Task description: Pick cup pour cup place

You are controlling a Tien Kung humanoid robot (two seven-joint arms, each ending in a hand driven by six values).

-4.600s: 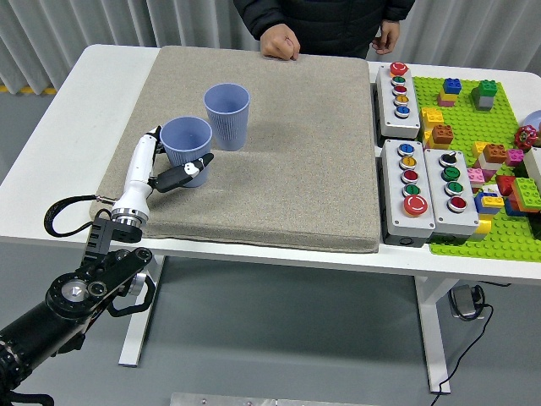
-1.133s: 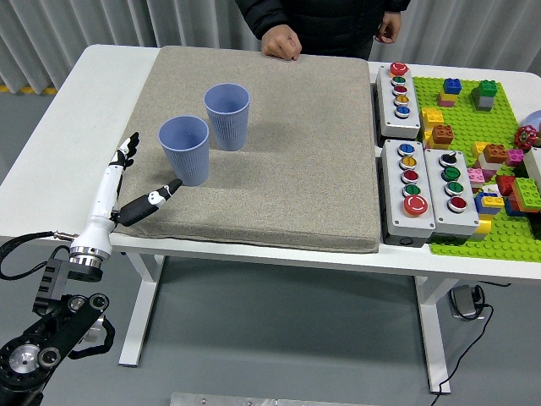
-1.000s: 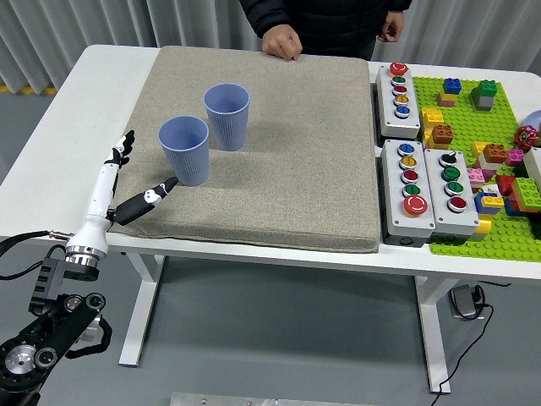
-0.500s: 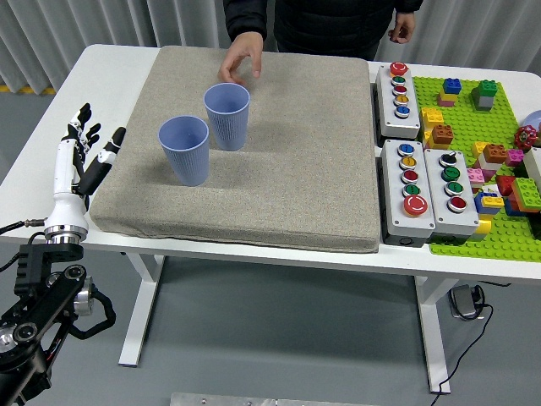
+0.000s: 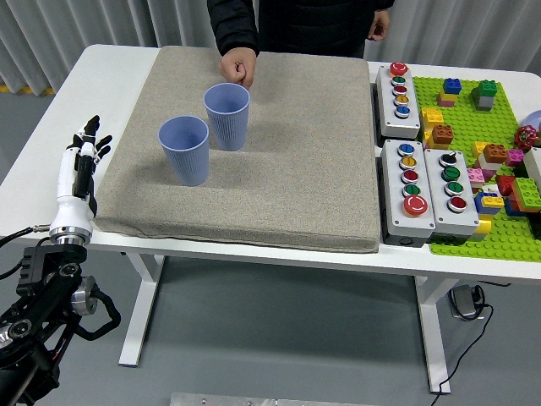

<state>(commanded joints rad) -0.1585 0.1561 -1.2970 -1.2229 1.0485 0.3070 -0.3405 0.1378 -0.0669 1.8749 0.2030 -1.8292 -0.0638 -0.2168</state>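
Btn boxes point(image 5: 409, 135), bricks on baseplate point(image 5: 473, 127)

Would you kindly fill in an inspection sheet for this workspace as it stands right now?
Surface: white table under a grey mat.
Job's things: two blue cups upright on the mat, close together.
Clutter: button boxes, green brick plate at right.
Hands: left hand open at the mat's left edge, holding nothing; right hand not seen.
Cables: black cable by left arm.
Surroundings: person's hand just behind the far cup.
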